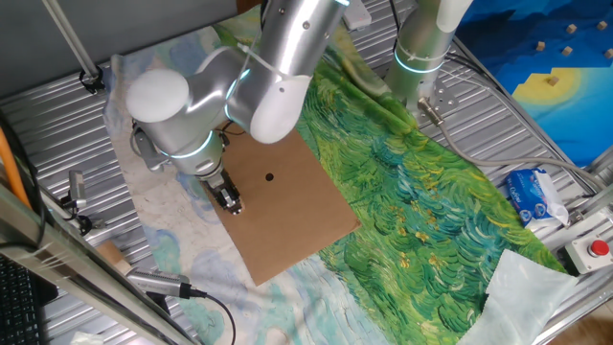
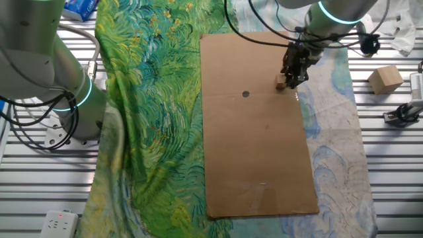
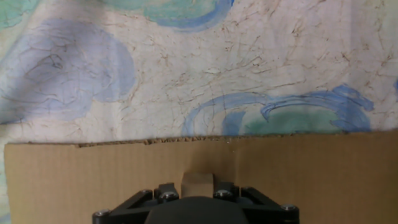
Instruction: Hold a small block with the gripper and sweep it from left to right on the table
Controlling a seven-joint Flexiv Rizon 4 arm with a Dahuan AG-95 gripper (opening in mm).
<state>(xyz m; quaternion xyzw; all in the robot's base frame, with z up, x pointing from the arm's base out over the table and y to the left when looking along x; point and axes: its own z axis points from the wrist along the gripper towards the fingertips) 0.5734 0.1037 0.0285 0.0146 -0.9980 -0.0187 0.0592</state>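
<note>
My gripper (image 2: 291, 77) is a black claw standing over the brown cardboard (image 2: 258, 139), near its edge by the pale-blue cloth (image 2: 330, 152). It is shut on the small block (image 2: 281, 83), a tiny tan cube that rests on the cardboard, to the right of the black dot (image 2: 246, 94). In the hand view the small block (image 3: 197, 184) sits between the jaws of the gripper (image 3: 197, 190), close to the edge of the cardboard (image 3: 93, 174), with the cloth (image 3: 186, 74) beyond. In one fixed view the gripper (image 1: 227, 199) hides the block.
The green cloth (image 2: 152, 99) lies along the cardboard's other side. A bigger wooden chunk (image 2: 385, 79) sits on the ribbed table (image 2: 390, 172). A second arm's column (image 1: 421, 48) stands at the back. A blue pack (image 1: 536, 196) and a red button (image 1: 599, 249) lie at the right.
</note>
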